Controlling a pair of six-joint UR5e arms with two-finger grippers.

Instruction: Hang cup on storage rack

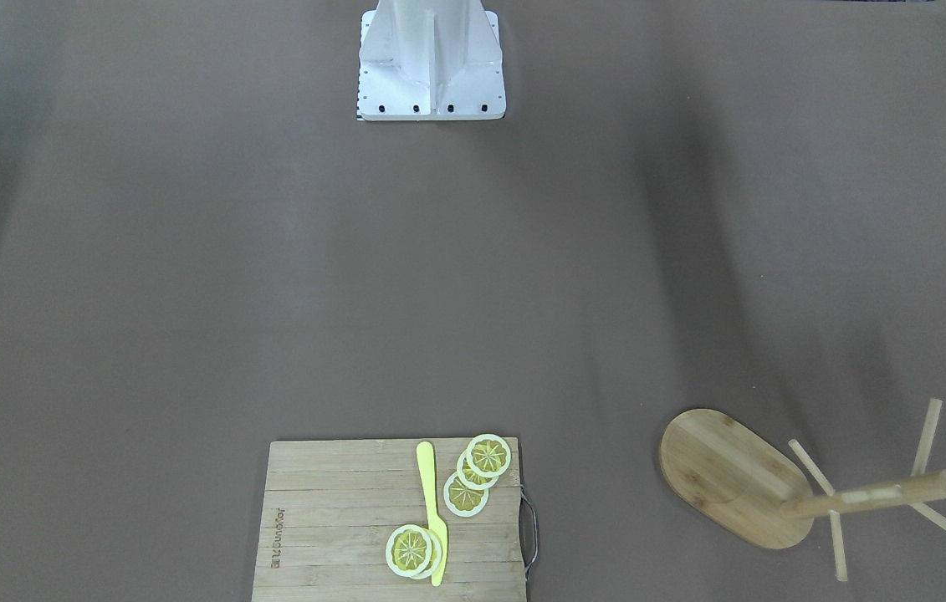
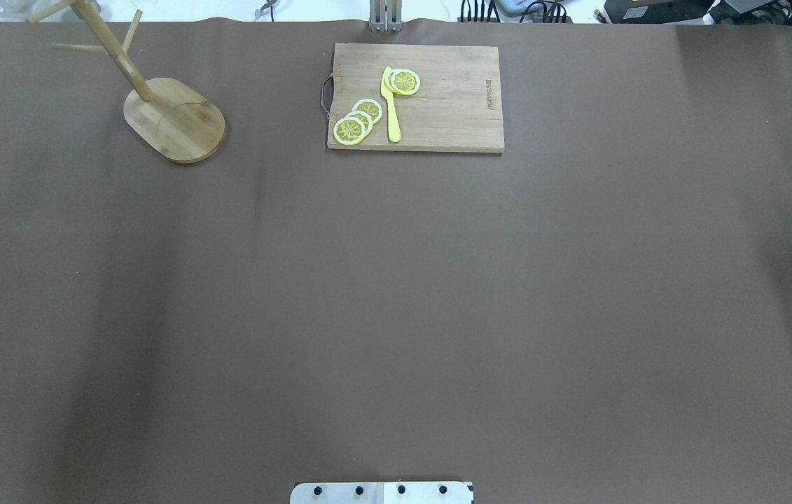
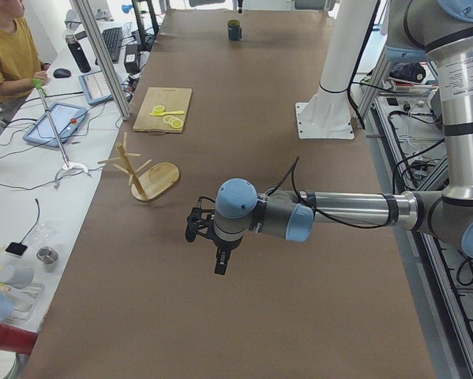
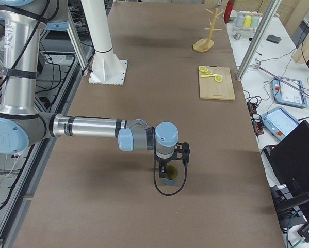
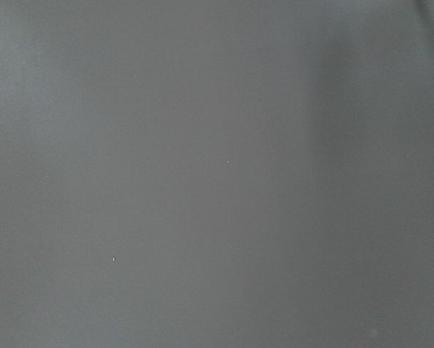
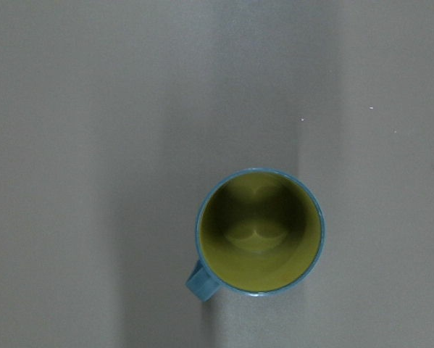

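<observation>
Right gripper (image 4: 164, 169) — above upright cup (image 6: 260, 232)

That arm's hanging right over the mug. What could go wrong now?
The right gripper hovers above the cup; coming down off-centre, it might knock the rim and tip it. The storage rack stands far across the table, so a long carry could let the cup slip. Its thin pegs leave little margin.

The left tool (image 3: 220, 265) is pointed straight down. The right tool (image 4: 164, 169) is pointed down too; both are open.
</observation>
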